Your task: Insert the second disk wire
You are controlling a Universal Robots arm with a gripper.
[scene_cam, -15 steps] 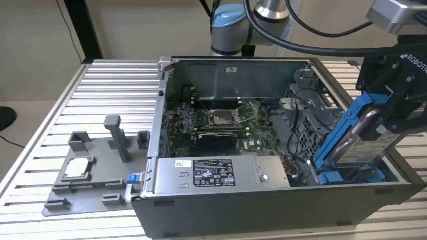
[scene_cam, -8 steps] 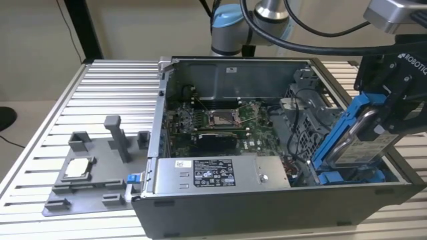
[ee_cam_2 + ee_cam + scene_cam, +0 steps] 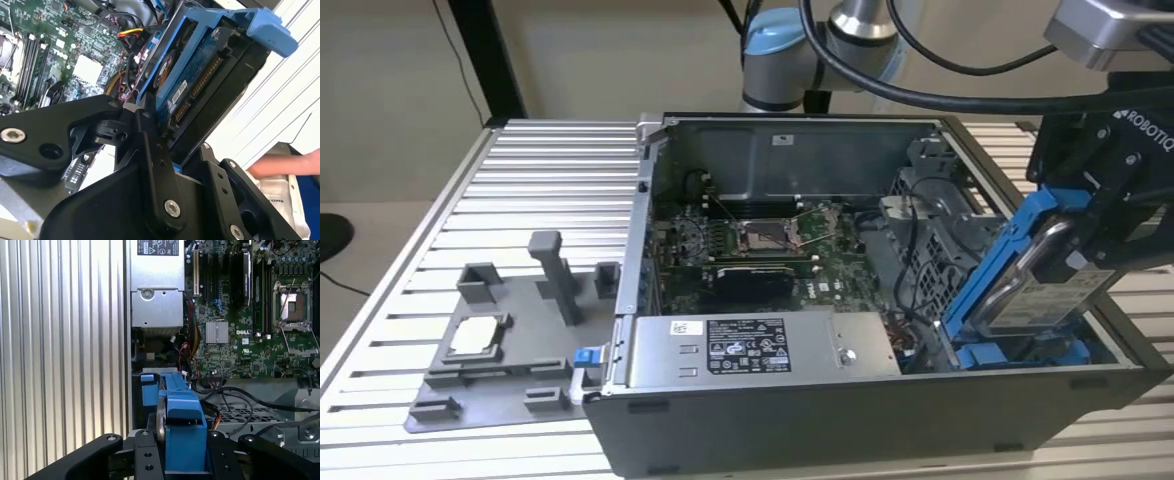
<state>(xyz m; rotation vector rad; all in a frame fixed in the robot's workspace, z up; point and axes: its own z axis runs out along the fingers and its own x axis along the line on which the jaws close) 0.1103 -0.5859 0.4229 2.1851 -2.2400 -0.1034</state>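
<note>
Ribbed tabletop [image 3: 520, 170] carries an open computer case [image 3: 854, 430]. The gripper [image 3: 181, 440] has its jaws clamped on a tilted blue-framed drive [image 3: 1027, 280]. The disk wire [image 3: 131, 34] lies inside the case, its strands running lengthwise toward that frame.

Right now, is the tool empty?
No: in the first wrist view the tool is clamped on the blue disk carrier, with a black finger against each of its sides.

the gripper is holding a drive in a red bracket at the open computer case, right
No, the bracket is blue, not red, as the first wrist view shows. The gripper does hold the drive in it at the open computer case.
</note>
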